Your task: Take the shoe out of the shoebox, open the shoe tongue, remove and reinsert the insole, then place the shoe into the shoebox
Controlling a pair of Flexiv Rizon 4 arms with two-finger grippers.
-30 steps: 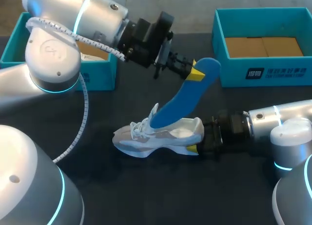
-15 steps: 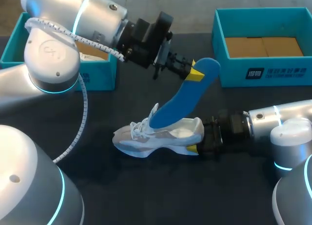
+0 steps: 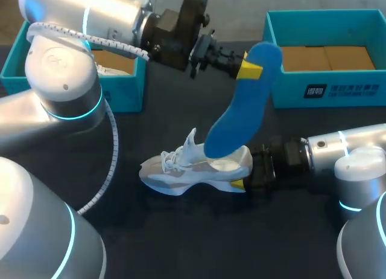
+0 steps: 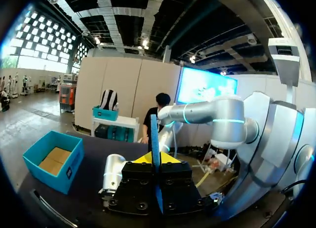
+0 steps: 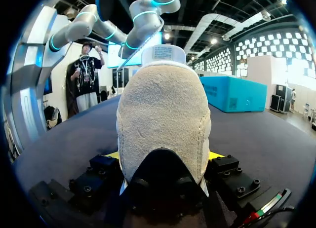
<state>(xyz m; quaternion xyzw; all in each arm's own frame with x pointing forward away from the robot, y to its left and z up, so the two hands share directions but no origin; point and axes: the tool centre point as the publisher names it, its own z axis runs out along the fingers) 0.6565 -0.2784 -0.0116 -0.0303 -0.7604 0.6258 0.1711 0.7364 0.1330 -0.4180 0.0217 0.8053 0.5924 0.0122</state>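
Insole (image 3: 240, 110): blue, long axis steep. Its toe end hangs above the mouth of the shoe (image 3: 181, 170), its heel end up and toward my far right. The shoe rests on the counter (image 3: 181, 237), toe to my left. Left claw (image 3: 248, 68) is clenched on the insole's upper end; right claw (image 3: 243, 173) is clamped across the shoe's heel. Judgement: the pull has already cleared the collar.

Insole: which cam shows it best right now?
Head view. The whole blue insole shows, its upper end pinched in the left hand and its lower end above the shoe. The left wrist view has it only edge-on, a thin blue strip between the yellow tips. The right wrist view shows just the shoe's heel, no clear insole.
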